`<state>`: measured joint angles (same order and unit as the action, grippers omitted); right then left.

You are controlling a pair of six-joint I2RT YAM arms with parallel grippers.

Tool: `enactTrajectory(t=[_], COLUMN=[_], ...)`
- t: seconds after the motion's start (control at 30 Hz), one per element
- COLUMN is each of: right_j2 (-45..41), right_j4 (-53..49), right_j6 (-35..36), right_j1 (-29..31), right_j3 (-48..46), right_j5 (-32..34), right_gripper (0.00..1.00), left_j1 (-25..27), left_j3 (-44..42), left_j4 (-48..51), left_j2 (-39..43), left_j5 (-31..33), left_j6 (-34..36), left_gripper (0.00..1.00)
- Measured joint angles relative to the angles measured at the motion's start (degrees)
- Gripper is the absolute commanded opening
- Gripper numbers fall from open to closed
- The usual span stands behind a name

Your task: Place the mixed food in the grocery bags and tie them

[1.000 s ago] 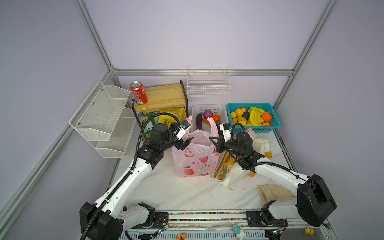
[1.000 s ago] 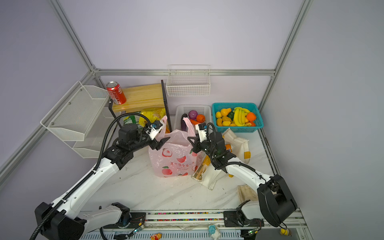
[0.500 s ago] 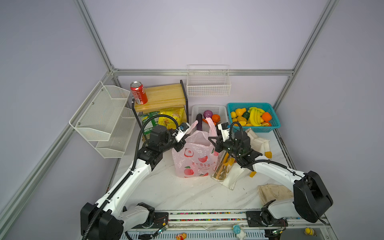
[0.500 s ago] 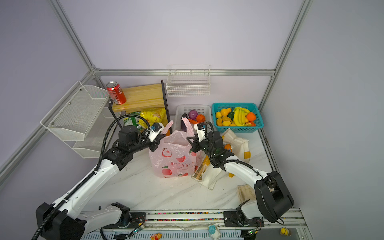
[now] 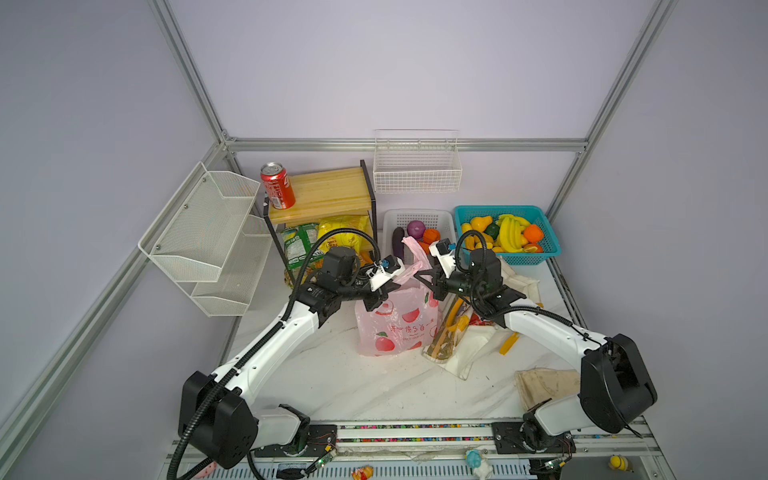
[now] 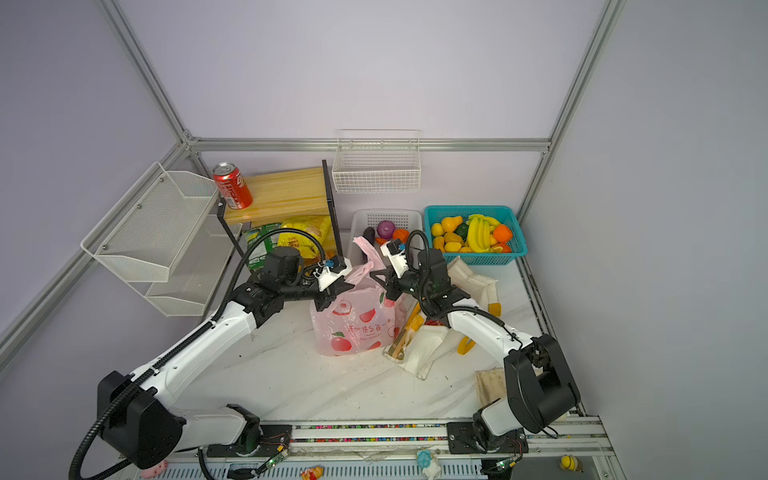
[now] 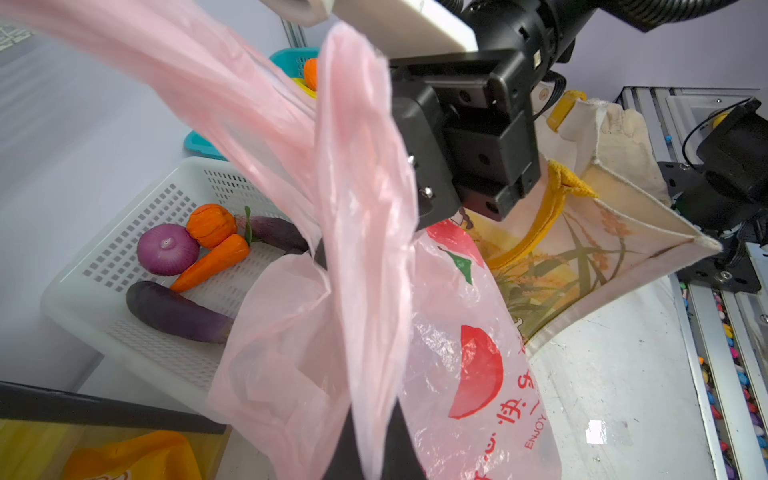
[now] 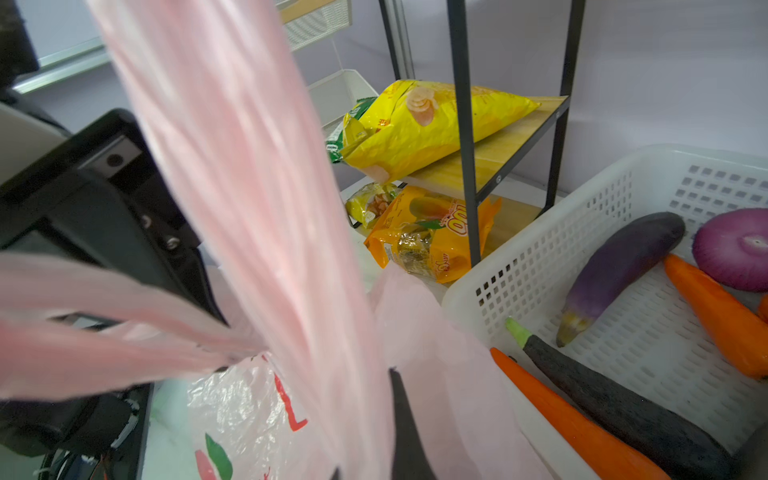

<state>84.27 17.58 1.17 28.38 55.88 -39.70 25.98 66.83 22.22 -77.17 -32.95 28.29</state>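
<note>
Now the left hand and right hand are each pinching a handle of the pink bag — jaws pressed together.

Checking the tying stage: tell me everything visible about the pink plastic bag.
The pink bag is thin, translucent, crinkled plastic with red fruit prints and lettering. It stands upright on the marble table, beside the canvas tote. Its two handles are raised, one pinched in the left tool, one in the right tool; untied.
</note>
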Motion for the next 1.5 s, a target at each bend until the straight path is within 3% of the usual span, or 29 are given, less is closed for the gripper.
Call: enactTrajectory(t=[0.47, 0.97, 1.2, 1.5], right_j2=[0.0, 0.0, 0.2, 3.5], right_j4=[-0.5, -0.5, -0.5, 0.2], right_j6=[5.9, 7.0, 8.0, 9.6], right_j1=[-1.8, -2.3, -2.4, -2.5], right_j3=[0.0, 0.0, 0.3, 4.4], right_j5=[-7.3, -9.2, -9.6, -11.9], right_gripper=[0.34, 0.43, 0.77, 0.83], left_j1=[1.1, 2.3, 2.4, 2.4], left_j3=[8.0, 11.5, 11.5, 11.5], left_j4=[6.9, 9.7, 10.3, 10.3], left_j2=[-7.0, -9.2, -9.2, -9.2], left_j5=[0.9, 3.0, 3.9, 4.5], left_j6=[5.9, 8.4, 8.9, 8.9], left_gripper=[0.0, 0.0, 0.0, 0.0])
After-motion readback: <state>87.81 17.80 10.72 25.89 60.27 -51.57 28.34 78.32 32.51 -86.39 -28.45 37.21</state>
